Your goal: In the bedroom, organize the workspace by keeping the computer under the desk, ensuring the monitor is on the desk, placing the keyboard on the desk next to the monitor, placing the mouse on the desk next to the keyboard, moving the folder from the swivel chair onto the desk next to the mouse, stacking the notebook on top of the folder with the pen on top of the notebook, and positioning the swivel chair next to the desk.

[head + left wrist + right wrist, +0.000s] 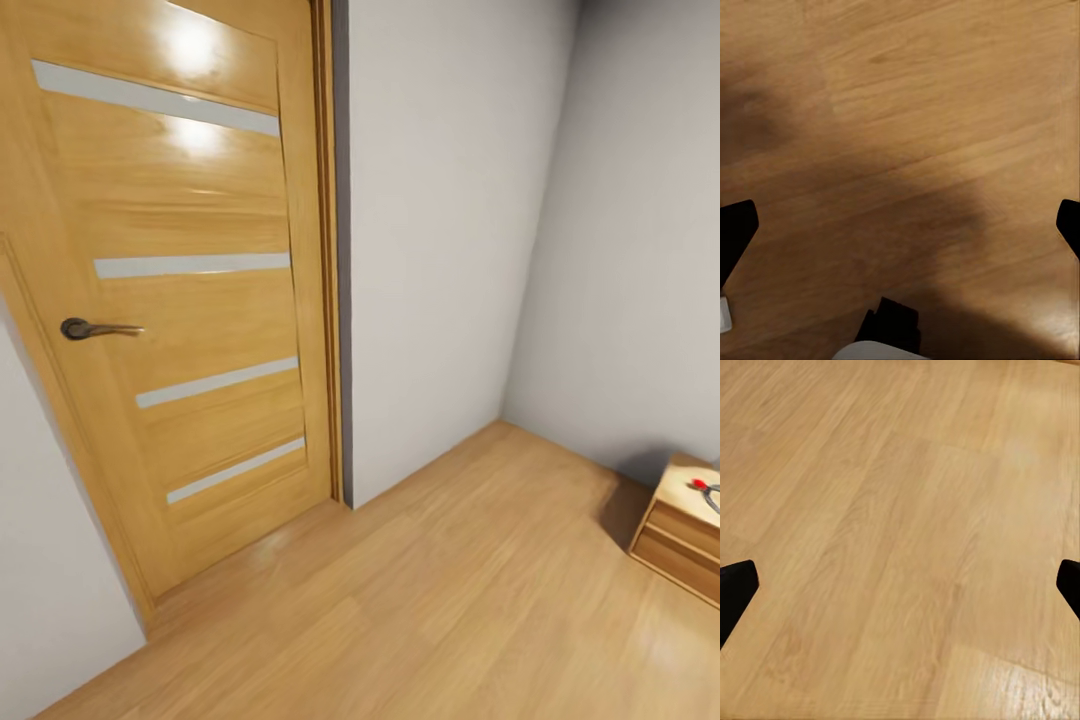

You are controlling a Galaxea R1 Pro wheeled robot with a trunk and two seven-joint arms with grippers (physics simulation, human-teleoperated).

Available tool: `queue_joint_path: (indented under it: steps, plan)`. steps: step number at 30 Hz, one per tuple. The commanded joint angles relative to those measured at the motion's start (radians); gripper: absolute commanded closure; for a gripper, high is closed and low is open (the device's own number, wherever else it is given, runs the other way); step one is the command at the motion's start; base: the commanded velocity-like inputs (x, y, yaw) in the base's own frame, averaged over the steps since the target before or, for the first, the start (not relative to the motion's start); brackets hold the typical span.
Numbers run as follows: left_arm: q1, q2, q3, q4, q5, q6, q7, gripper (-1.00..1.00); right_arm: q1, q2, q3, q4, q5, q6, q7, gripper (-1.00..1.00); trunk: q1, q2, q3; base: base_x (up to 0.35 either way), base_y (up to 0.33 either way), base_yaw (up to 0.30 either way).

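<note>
Bedroom corner: wooden door, grey walls, plank floor. Left gripper and right gripper hang open, bare floor between each's jaws.

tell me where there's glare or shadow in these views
Head view: two bright glare spots on the door near its top, and a dark shadow beside the wooden cabinet. Left wrist view: a broad dark shadow across the floor between the open left claw tips. Right wrist view: evenly lit floor, faint sheen in one corner.
</note>
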Motion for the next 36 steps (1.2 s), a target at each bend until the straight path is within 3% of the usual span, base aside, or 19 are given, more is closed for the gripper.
queue_joint_path:
  steps: [1, 10, 20, 26, 30, 36]
  plan:
    - [-0.001, 0.0, -0.009, 0.0, 0.005, -0.002, 0.004, -1.0, 0.0, -0.001, 0.008, -0.002, -0.002, -0.001, -0.009, -1.0, 0.0, 0.0, -0.002, 0.325, 0.0, 0.215]
    - [-0.001, -0.001, -0.009, 0.0, 0.004, -0.003, 0.004, -1.0, 0.0, 0.004, 0.017, -0.001, 0.005, -0.002, -0.007, -1.0, 0.0, 0.0, -0.012, 0.253, -0.109, 0.181]
    - [-0.001, 0.0, -0.009, 0.0, 0.005, -0.006, 0.004, -1.0, 0.0, 0.046, 0.018, -0.001, 0.017, -0.007, -0.006, -1.0, 0.0, 0.0, -0.025, 0.031, -0.039, 0.143]
    - [-0.001, 0.0, -0.009, 0.0, 0.003, -0.006, 0.004, -1.0, 0.0, 0.062, 0.018, 0.015, 0.113, -0.011, -0.011, -1.0, 0.0, 0.0, -0.034, 0.002, -0.23, 0.137]
    - [-0.001, 0.0, -0.009, 0.0, 0.003, -0.007, 0.005, -1.0, 0.0, 0.066, 0.017, 0.025, 0.144, -0.013, -0.012, -1.0, 0.0, 0.0, -0.038, 0.0, -0.295, 0.181]
    - [-0.001, 0.0, -0.009, 0.0, 0.004, -0.01, 0.008, -1.0, 0.0, 0.07, 0.017, 0.029, 0.158, -0.013, -0.013, -1.0, 0.0, 0.0, -0.045, 0.0, -0.306, 0.205]
